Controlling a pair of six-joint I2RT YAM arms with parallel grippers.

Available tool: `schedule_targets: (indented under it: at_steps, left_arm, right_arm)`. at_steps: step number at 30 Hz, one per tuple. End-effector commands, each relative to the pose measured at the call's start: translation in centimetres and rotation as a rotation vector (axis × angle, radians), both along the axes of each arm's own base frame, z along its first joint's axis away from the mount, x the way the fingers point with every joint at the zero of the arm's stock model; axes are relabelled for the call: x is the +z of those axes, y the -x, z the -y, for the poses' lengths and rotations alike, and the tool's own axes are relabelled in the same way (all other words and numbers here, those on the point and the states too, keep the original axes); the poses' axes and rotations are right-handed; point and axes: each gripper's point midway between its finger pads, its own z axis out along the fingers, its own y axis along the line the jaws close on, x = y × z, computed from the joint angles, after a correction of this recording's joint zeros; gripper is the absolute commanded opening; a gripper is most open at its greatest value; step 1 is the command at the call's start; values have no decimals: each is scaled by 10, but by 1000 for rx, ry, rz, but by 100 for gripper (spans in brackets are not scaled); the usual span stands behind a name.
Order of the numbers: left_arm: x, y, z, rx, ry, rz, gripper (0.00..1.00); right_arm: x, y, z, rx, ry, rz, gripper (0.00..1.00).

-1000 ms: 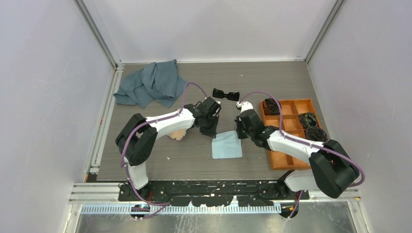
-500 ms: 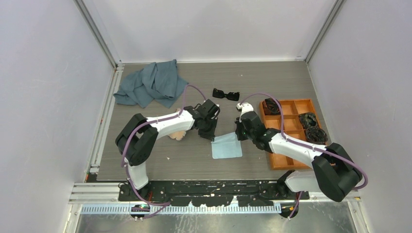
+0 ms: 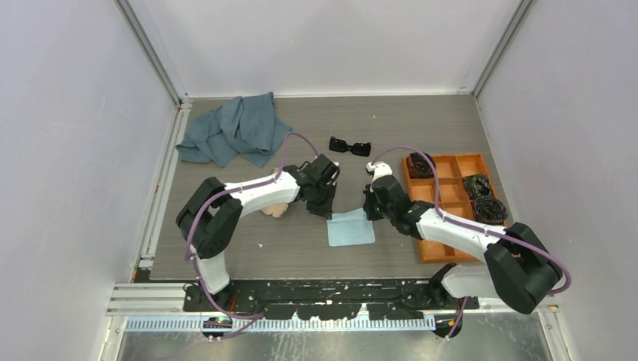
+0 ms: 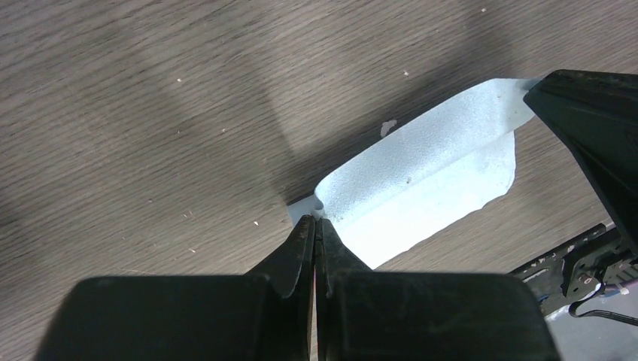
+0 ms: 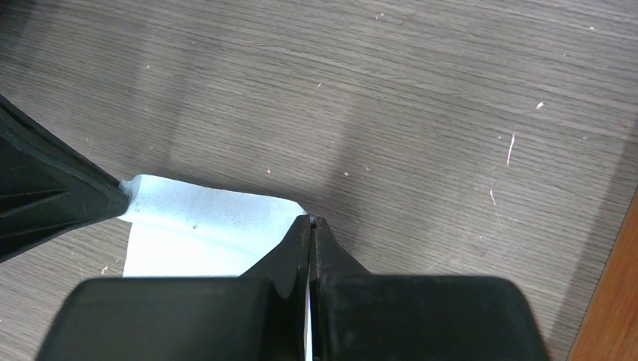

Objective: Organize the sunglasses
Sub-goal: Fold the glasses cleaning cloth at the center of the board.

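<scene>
The sunglasses [image 3: 350,146], a black pair with dark lenses, lie on the table beyond both grippers and are not held. A small light blue cloth [image 3: 351,229] lies between the arms. My left gripper [image 3: 328,213] is shut on the cloth's far left corner, and my right gripper [image 3: 369,212] is shut on its far right corner. In the left wrist view the jaws [image 4: 316,219] pinch the cloth [image 4: 421,173], with the far edge raised. In the right wrist view the jaws [image 5: 310,219] pinch the cloth [image 5: 203,226].
A crumpled blue-grey cloth [image 3: 232,129] lies at the back left. An orange divided tray [image 3: 444,248] on the right holds black coiled bundles [image 3: 481,192]. A pale patterned case [image 3: 274,209] lies partly under the left arm.
Both grippers have drawn slightly toward the near edge, taking the cloth's far corners with them. The cloth now looks shorter front to back. The sunglasses have not moved.
</scene>
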Motion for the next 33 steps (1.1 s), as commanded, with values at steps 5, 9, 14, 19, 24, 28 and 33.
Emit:
schedule_targets:
  at_steps: [5, 9, 14, 19, 24, 28, 33]
  left_arm:
    - [17, 6, 8, -12, 54, 24, 0]
    - [14, 10, 8, -13, 51, 18, 0]
    - [14, 16, 9, -15, 53, 13, 0]
    - [13, 23, 9, -15, 50, 11, 0]
    - [11, 32, 12, -22, 49, 6, 0]
    - [10, 36, 13, -26, 41, 8, 0]
    - [9, 38, 10, -21, 35, 11, 0]
  right_arm:
    - [13, 6, -1, -47, -63, 16, 1]
    - [10, 12, 1, -69, -72, -3, 1]
    - [4, 21, 4, -91, -85, -26, 0]
    - [4, 26, 7, -112, -102, -37, 1]
    - [3, 29, 10, -131, -108, -38, 0]
    - [3, 31, 10, -132, -111, -42, 0]
    - [2, 34, 9, -128, -116, -47, 0]
